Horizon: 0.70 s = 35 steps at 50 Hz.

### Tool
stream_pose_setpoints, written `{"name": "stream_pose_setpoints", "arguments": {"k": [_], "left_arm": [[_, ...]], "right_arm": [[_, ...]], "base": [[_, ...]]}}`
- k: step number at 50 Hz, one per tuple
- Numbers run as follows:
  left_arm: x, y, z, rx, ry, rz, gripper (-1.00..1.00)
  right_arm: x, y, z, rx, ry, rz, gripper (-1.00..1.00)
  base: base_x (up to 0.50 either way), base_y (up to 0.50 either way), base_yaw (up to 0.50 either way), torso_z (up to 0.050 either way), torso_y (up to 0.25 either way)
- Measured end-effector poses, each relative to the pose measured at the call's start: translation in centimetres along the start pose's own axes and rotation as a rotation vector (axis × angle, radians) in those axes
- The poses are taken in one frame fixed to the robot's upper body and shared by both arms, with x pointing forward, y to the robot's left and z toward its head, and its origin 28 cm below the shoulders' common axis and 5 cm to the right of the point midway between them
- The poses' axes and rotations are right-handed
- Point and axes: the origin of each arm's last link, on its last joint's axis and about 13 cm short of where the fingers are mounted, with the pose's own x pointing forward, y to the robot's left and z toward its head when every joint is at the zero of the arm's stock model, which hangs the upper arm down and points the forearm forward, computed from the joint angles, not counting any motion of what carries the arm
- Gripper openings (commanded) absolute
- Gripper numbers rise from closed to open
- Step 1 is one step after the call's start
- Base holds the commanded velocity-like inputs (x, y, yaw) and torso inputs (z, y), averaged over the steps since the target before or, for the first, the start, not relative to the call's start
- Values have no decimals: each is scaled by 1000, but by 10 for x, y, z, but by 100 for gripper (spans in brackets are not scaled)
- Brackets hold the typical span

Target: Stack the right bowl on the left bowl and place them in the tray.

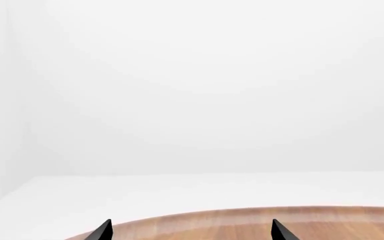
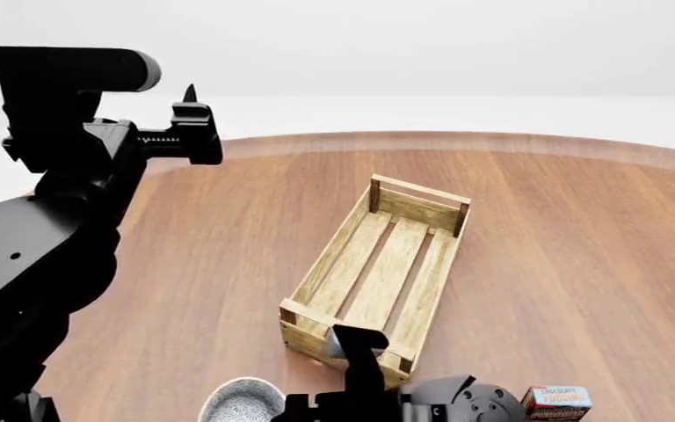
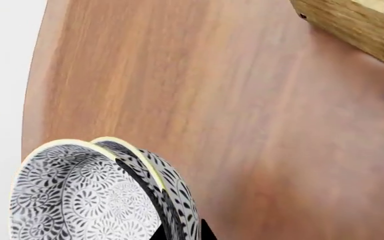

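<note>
Two black-and-white patterned bowls [image 3: 78, 200] with pale yellow rims sit nested one inside the other near the table's front edge. My right gripper [image 3: 182, 231] is shut on their rim, one dark finger inside and one outside. In the head view the bowls [image 2: 243, 401] show at the bottom, just left of my right arm. The tray [image 2: 379, 272], a light wooden slatted crate, stands empty at mid-table, and one corner of the tray [image 3: 352, 22] appears in the right wrist view. My left gripper [image 1: 190, 232] is open and holds nothing, raised high over the table's far left edge.
A small red-brown box [image 2: 555, 403] stands on the round wooden table [image 2: 572, 229] at the front right, beside my right arm. My left arm [image 2: 68, 176] fills the left side of the head view.
</note>
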Motion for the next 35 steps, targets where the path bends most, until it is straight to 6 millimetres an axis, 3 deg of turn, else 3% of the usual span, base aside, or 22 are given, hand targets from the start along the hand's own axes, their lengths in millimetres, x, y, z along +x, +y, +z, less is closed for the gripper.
{"name": "stream_pose_setpoints", "arguments": {"k": [6, 11, 25, 35], "left_arm": [[0, 0, 0, 1, -1, 1, 100], [0, 0, 0, 1, -1, 1, 100], [2, -1, -1, 2, 1, -1, 100], [3, -1, -1, 2, 2, -1, 100]], "right_arm": [[-11, 9, 8, -15, -24, 3, -100], [-24, 16, 27, -23, -67, -12, -100], [-64, 31, 116, -52, -229, -120, -100], [-79, 37, 183, -31, -311, -178, -100]], "base": [[0, 0, 0, 0, 2], [0, 0, 0, 0, 0], [0, 0, 0, 0, 1], [0, 0, 0, 0, 0]]}}
